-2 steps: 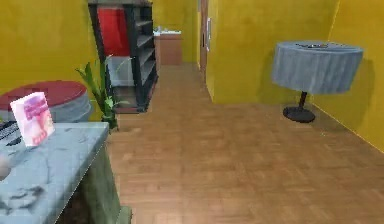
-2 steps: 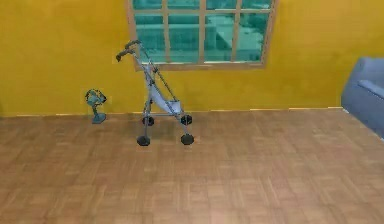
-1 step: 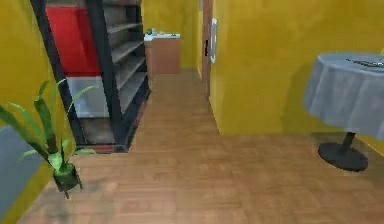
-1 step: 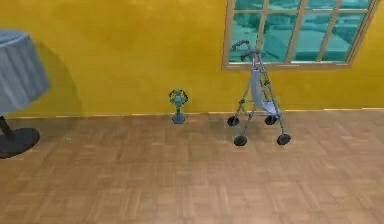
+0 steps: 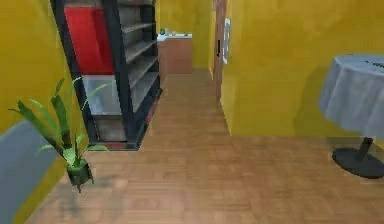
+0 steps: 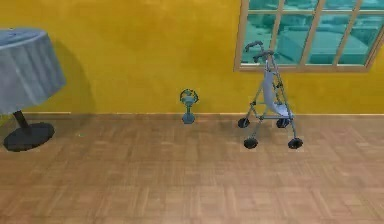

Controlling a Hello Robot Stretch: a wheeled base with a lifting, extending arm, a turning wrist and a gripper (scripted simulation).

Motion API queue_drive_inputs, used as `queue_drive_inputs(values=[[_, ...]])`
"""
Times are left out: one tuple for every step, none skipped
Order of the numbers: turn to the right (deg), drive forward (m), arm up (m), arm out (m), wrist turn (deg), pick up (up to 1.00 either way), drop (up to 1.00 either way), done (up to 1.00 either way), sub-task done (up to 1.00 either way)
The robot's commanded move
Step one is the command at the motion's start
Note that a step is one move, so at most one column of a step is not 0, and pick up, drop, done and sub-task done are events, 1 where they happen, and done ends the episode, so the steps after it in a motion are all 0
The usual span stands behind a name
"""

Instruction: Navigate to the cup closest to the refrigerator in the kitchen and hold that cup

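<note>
A leafy green plant is sitting in a small dark pot on the wood floor, nearest in the forward view's lower left. Behind it a tall dark shelving unit is standing against the yellow wall, with a red panel in its upper part and pale and brownish box-like shapes resting in its lower compartments, too blurred to name. Past the shelves a passage is leading to a distant counter carrying a few small pale blobs; whether any of them is the cup cannot be told, so its place is staying uncertain. A round table under a grey cloth is being cut off by the forward view's right edge. In the arm side view a wheeled walker is standing below a window, and a small upright object by the wall is too small to identify. The gripper's state cannot be told.
</note>
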Motion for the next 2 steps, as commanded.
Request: queue_drive_inputs(values=[[0.0,1.0,0.0,0.0,0.0,0.0,0.0,0.0,0.0],[0.0,1.0,0.0,0.0,0.0,0.0,0.0,0.0,0.0]])
